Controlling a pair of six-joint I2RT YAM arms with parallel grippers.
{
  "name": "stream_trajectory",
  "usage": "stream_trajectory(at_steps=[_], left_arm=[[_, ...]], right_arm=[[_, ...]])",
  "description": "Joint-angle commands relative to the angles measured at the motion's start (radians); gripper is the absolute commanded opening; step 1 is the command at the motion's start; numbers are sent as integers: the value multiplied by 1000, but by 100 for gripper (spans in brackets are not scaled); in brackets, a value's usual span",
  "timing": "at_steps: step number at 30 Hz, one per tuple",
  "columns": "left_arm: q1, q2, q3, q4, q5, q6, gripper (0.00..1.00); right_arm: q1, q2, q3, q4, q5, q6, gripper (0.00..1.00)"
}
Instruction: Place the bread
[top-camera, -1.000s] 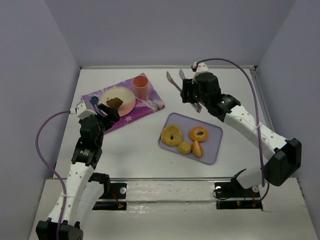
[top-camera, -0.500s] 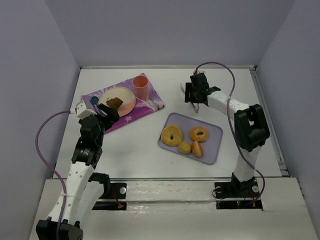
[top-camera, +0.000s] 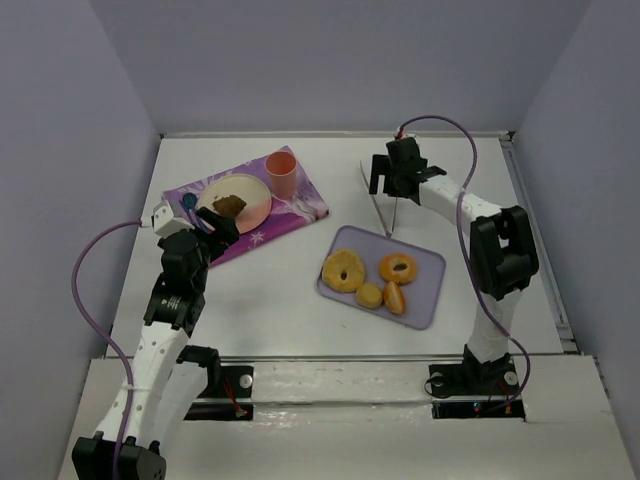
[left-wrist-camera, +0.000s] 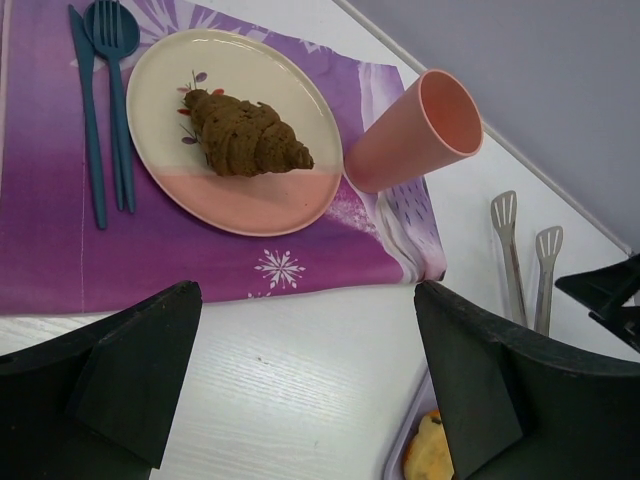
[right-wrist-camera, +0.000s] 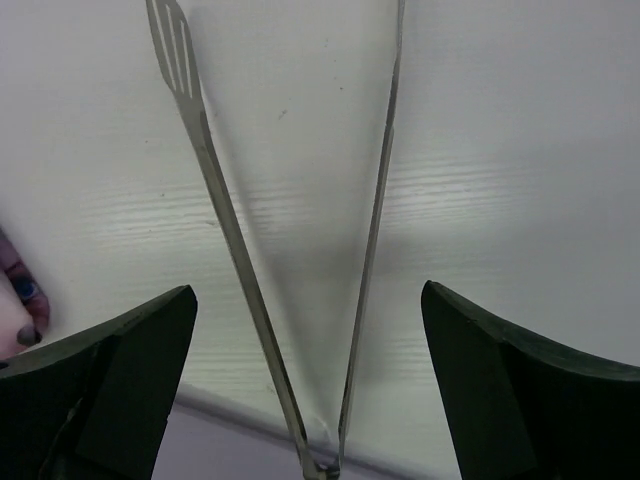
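Note:
The bread (top-camera: 231, 204) (left-wrist-camera: 248, 135), a small dark brown lump, lies on the cream and pink plate (top-camera: 256, 207) (left-wrist-camera: 250, 205). My left gripper (top-camera: 212, 224) (left-wrist-camera: 305, 300) hovers just in front of the placemat, open, with only bare table between its fingers. My right gripper (top-camera: 390, 190) (right-wrist-camera: 305, 295) is open wide over the metal tongs (top-camera: 385, 212) (right-wrist-camera: 225, 220), which lie flat on the table between its fingers, touching neither. The tongs' two tips (left-wrist-camera: 510, 250) also show at the right of the left wrist view.
The plate rests on a purple placemat (top-camera: 300, 210) with a pink cup (top-camera: 282, 175) (left-wrist-camera: 415, 135) and a blue fork and knife (left-wrist-camera: 105, 100). A lilac tray (top-camera: 425, 290) holds golden ring pastries (top-camera: 343, 270) and orange rolls (top-camera: 394, 297). Walls enclose the table.
My right gripper has opened fully and let go of the tongs, which now lie on the table. The right arm has moved down. The left arm has not moved.

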Motion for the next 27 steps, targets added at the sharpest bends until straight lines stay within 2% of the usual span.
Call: stream_trajectory(at_steps=[1, 3, 7, 8, 11, 12, 16, 17, 23, 27], left_arm=[[-6, -1, -5, 25, -20, 5, 99], [-5, -1, -5, 23, -21, 5, 99], [-6, 3, -1, 23, -29, 0, 99], [-6, 8, -1, 22, -32, -4, 99], [-5, 22, 7, -3, -52, -12, 99], [-5, 32, 8, -3, -53, -15, 99], [-5, 84, 37, -13, -64, -32, 99], [-5, 94, 44, -18, -70, -38, 99], [-3, 155, 65, 13, -70, -70, 99], [-2, 235, 105, 48, -67, -73, 99]], right_arm=[[-1, -234, -29, 30, 34, 33, 100], [-1, -311, -106, 35, 28, 56, 100], [-1, -573, -307, 100, 8, 96, 100], [-1, -621, -409, 114, 6, 113, 100], [-1, -773, -570, 195, 12, 164, 100], [-1, -884, -680, 232, 15, 170, 100], [-1, -1161, -889, 378, 115, 254, 100], [-1, -1258, -922, 393, 126, 257, 100], [-1, -1483, -1071, 458, 134, 167, 100], [-1, -1496, -1073, 458, 114, 173, 100]])
